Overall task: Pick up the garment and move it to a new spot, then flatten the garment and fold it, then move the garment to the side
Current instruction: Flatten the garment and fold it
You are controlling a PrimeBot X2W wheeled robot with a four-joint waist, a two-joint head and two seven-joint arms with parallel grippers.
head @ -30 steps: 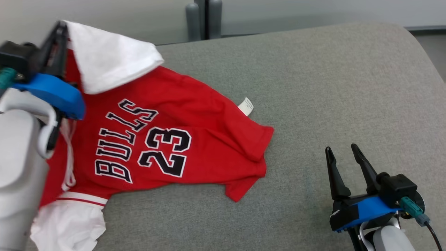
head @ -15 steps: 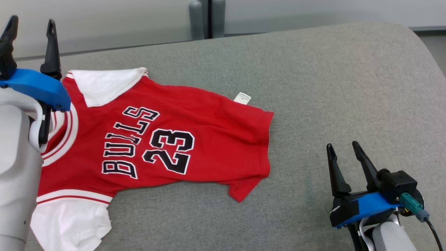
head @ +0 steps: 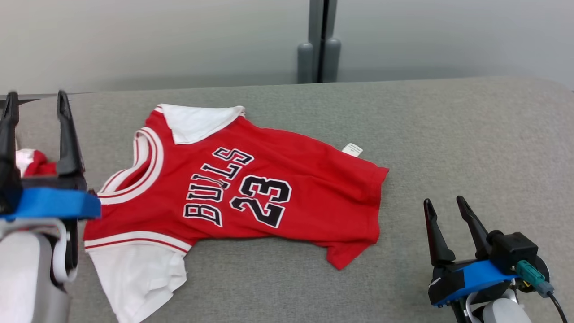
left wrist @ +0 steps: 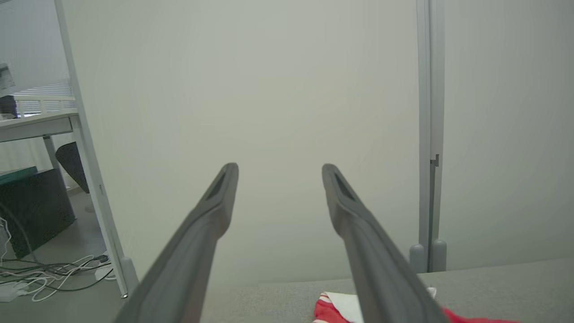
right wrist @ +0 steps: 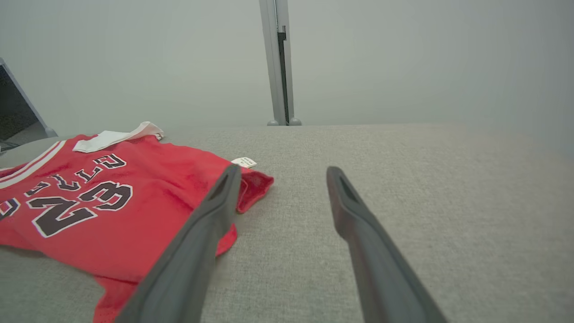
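While the jersey (head: 314,184) lies spread face up on the left half of the grey surface (head: 448,134), both pairs of jaws stand wide apart and hold nothing. The left jaws rise at the left edge of the head view, their fingers (head: 65,134) pointing at the far wall (head: 157,40). A scrap of red and white cloth (head: 32,163) shows between them; whether it touches them I cannot tell. In the left wrist view the fingers (left wrist: 210,233) reach out past the surface's far edge, with red and white cloth low beneath the right one. The right jaws hover low at the lower right, fingers (head: 434,237) over bare surface, just right of the jersey's hem and clear of it. In the right wrist view the left finger (right wrist: 197,242) crosses the hem corner. The jersey's collar and white sleeves lie toward the left jaws, its hem toward the right, and a small white label (head: 352,149) sticks out at its far side. The cloth is slightly wrinkled and one hem corner juts toward the near side. The surface's right half is bare. Its far edge runs along the wall, where a grey post (head: 318,45) stands, and its right end rounds off. Left of the surface, cables (left wrist: 54,269) lie on the floor.
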